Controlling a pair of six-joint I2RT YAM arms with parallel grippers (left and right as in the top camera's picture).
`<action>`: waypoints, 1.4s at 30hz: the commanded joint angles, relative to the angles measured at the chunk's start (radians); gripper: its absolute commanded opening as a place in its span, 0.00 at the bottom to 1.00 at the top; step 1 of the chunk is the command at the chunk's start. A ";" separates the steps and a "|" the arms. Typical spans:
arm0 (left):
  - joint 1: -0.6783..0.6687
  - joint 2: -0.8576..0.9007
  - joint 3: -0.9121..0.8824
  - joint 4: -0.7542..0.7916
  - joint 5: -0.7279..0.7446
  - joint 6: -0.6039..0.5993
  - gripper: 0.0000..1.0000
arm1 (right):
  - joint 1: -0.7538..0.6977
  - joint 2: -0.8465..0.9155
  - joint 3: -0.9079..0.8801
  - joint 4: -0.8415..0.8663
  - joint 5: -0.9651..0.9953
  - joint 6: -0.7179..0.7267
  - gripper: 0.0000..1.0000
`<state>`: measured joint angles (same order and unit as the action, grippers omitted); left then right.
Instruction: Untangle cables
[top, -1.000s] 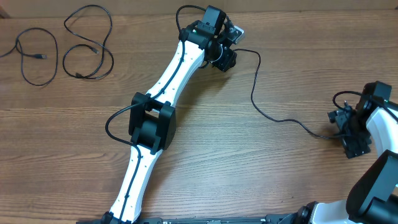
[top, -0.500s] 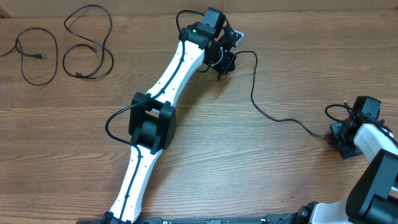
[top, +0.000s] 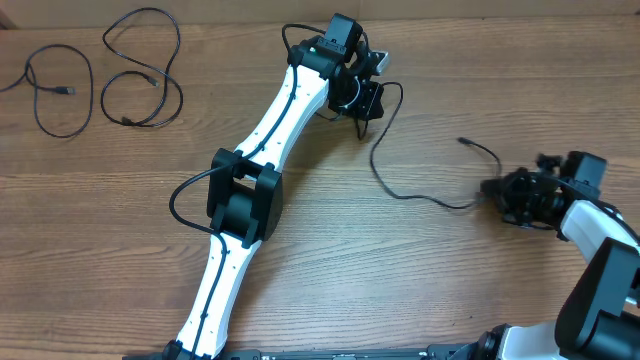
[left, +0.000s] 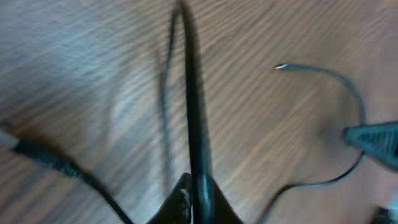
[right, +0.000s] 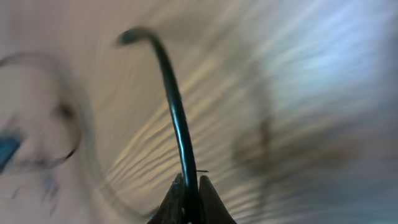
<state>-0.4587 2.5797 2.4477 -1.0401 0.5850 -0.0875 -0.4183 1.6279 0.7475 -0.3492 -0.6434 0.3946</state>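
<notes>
One thin black cable (top: 382, 178) sags across the table between my two grippers. My left gripper (top: 368, 108) is shut on its upper end; in the left wrist view the cable (left: 186, 93) runs straight up from the shut left gripper (left: 198, 196). My right gripper (top: 500, 192) is shut on the cable near its other end. A short free tail (top: 480, 148) curls up and left to a plug tip. In the right wrist view the cable (right: 171, 99) rises from the closed right gripper (right: 188, 186). Two other cables (top: 60, 85) (top: 145, 70) lie as separate loose loops at the far left.
The white left arm (top: 265, 130) stretches diagonally from the front edge to the back middle of the wooden table (top: 450, 290). Its thicker black arm cable (top: 185, 200) loops beside the elbow. The right arm (top: 600, 230) comes in at the right edge.
Both grippers have shut on the cable. The right gripper has moved left and back with its end, so the cable now bows in slack curves and its tail points up.
</notes>
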 joint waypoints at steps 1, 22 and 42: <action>-0.023 0.003 0.009 0.018 0.164 -0.050 0.04 | 0.130 0.006 -0.006 0.043 -0.222 -0.070 0.04; -0.091 0.003 0.009 0.019 0.278 -0.908 0.04 | 0.425 0.006 0.044 0.398 -0.095 -0.056 0.18; -0.056 0.003 0.009 0.031 0.044 -0.903 0.92 | 0.425 0.003 0.047 0.341 -0.180 -0.056 0.66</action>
<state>-0.5209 2.5797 2.4477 -1.0088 0.7139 -0.9939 0.0032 1.6283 0.7677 -0.0154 -0.7856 0.3428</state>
